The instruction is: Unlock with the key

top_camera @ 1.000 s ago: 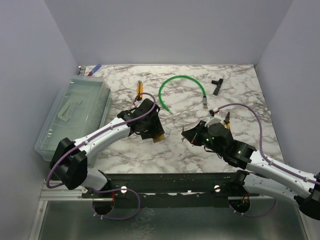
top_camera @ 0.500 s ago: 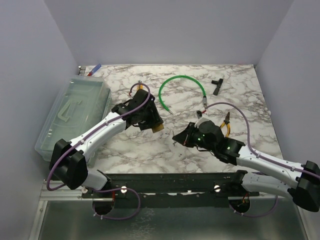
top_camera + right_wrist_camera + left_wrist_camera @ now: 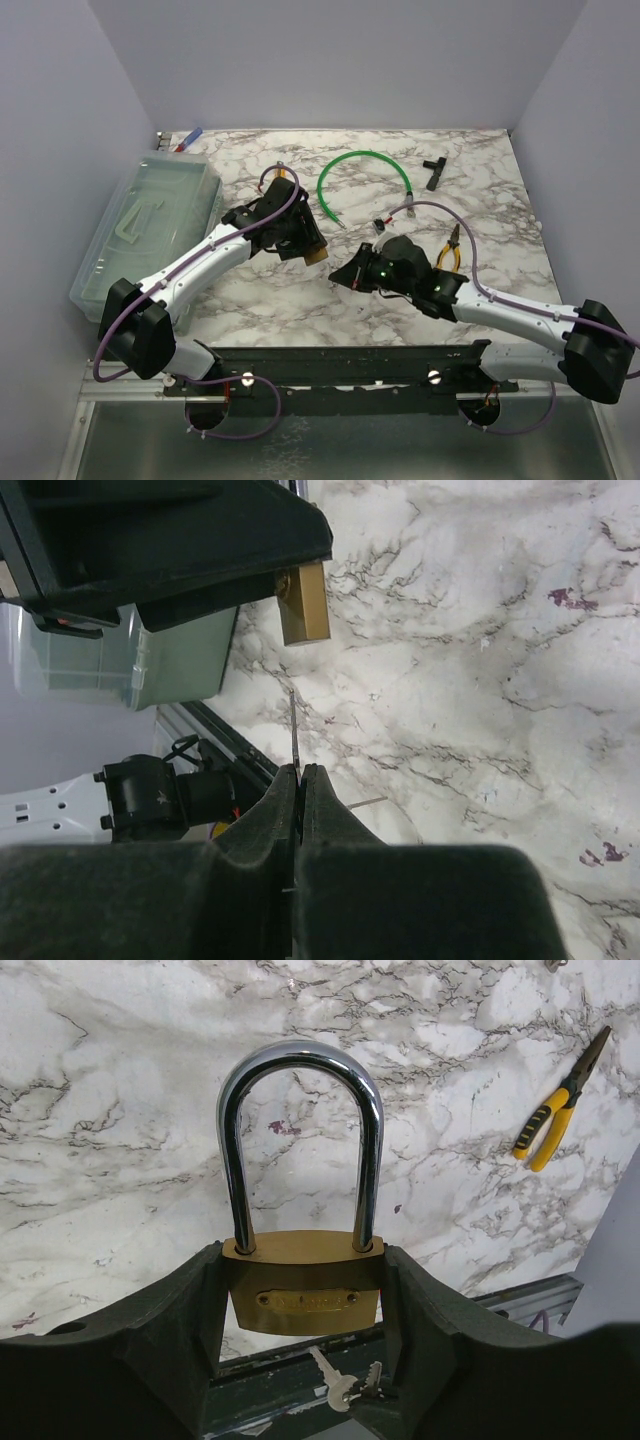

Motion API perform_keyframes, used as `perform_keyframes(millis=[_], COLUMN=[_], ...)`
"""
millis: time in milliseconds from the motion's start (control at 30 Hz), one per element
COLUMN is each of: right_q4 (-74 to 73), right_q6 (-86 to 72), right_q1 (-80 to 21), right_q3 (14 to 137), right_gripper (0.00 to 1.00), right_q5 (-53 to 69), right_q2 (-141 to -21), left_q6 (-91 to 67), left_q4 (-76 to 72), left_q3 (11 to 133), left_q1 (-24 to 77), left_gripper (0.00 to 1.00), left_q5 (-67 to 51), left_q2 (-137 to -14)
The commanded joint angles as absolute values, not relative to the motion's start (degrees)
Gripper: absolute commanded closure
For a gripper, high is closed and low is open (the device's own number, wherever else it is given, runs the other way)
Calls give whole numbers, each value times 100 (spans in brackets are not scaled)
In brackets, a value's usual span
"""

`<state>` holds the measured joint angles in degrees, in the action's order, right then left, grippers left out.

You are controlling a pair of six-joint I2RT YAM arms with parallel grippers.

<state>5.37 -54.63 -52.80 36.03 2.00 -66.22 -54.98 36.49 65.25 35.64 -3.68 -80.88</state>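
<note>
A brass padlock [image 3: 303, 1285] with a closed chrome shackle [image 3: 300, 1055] is clamped by its body between the fingers of my left gripper [image 3: 303, 1270], which holds it above the marble table. From above, the padlock [image 3: 317, 255] pokes out of the left gripper [image 3: 300, 242]. My right gripper [image 3: 343, 275] is shut on the key [image 3: 294, 730], whose thin blade points at the padlock's underside [image 3: 303, 605] with a small gap left. The key [image 3: 335, 1378] hangs just below the lock, a second key [image 3: 372, 1378] beside it.
Yellow-handled pliers [image 3: 447, 250] lie just behind the right arm. At the back of the table are a green cable loop [image 3: 362, 180] and a black T-shaped tool [image 3: 433, 170]. A clear plastic box [image 3: 150, 225] stands along the left edge.
The right arm has swung left, bringing the key close under the padlock. The left gripper with the padlock shifted slightly back and up, then held still.
</note>
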Motion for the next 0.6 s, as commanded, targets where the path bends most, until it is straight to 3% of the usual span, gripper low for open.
perform_keyframes(millis=[0,567], right_q4=[923,1173], right_q6=[-5502,-5622], right_q1=[-5300,-5300], right_q3=[3853,3896], right_gripper=[99,99], right_q5=[438,531], right_q2=[-6826,-7242], left_q6=[-5525,-5570], left_q4=[3500,3489], left_q3=[6851,6899], left_q1=[3533,3533], left_gripper=[100,100], left_q5=[-554,-580], left_q2=[-7817,-7717])
